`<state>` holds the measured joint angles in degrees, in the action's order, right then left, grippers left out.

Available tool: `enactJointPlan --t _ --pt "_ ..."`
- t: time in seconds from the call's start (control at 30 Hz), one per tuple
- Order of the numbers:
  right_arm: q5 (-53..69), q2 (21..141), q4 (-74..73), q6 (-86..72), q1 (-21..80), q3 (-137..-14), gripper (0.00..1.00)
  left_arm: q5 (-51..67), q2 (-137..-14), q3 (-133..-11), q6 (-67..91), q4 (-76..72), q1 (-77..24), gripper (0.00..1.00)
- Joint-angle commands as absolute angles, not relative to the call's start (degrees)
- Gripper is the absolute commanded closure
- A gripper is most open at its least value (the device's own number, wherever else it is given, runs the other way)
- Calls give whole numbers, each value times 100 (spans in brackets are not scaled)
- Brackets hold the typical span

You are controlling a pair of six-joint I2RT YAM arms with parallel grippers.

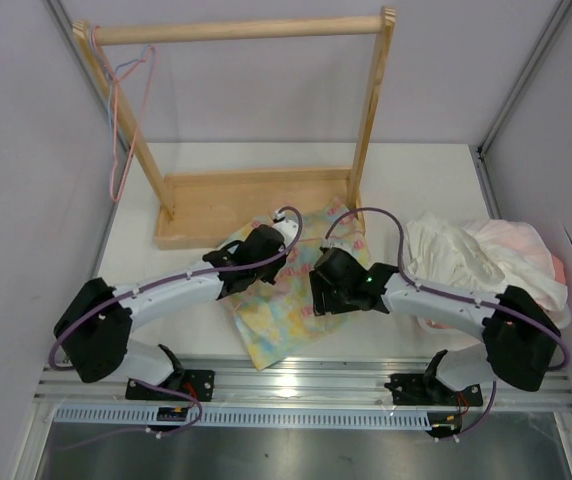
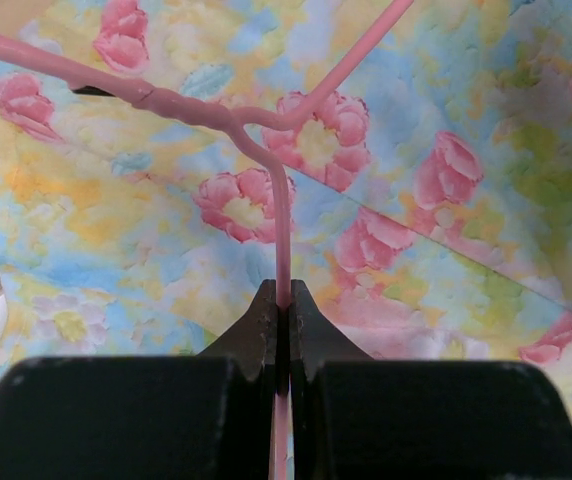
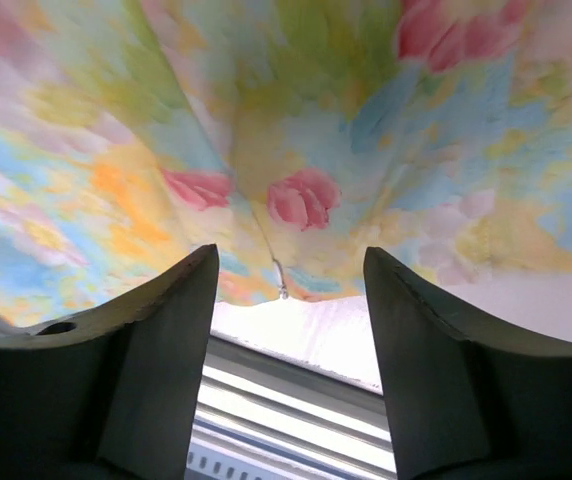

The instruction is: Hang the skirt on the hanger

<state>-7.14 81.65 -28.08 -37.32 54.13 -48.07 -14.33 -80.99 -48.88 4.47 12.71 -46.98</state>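
- White tabletop (image 1: 421, 180) between pale grey walls, a wooden clothes rack (image 1: 251, 30) standing at the far end and a white-and-pink heap of clothes (image 1: 481, 255) off to my right.
- The skirt (image 1: 286, 300) lies flat on the table between my two arms. Its far corner is against the rack's base.
- My left gripper (image 2: 282, 298) is pinched tight on one arm of the pink hanger (image 2: 201, 105), and the wire runs straight up out of the jaws.
- My right gripper (image 3: 291, 262) stands wide open with nothing between its fingers. Skirt cloth hangs just ahead of it.
- As I judge it, the step in hand is fitting the skirt to the hanger, and it is not finished. Whether either hanger arm sits inside the cloth, I cannot tell.
- Next I would need a fresh right-hand hold on the skirt's edge, drawing it along a hanger arm while my left keeps the hanger steady.
- The skirt's long axis runs diagonally, near-left to far-right.
- One hanger arm points back at my left wrist, and the stem and the other arm spread away across the print.
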Motion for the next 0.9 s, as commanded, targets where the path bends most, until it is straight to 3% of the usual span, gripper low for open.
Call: enactJointPlan --t 0.0,0.17,0.37,0.67,0.87 --pt "-1151 7437 -3251 -3639 5169 -5334 32 -1371 -7560 -5220 334 1608 -4711 100" --pt "-1204 6550 -3638 -3464 4650 -5958 32 -1397 -6944 -5554 202 2161 -4711 100" --pt "-1012 6328 -3736 -3270 4149 -6617 31 -1231 -6224 -6037 62 2636 -4711 100" --pt "-510 7101 -3357 -3182 4096 -7417 32 -1256 -6003 -7092 79 3137 -4711 100" --pt "-299 7672 -3348 -3067 3877 -7901 31 -1819 -6459 -8540 299 3849 -4711 100"
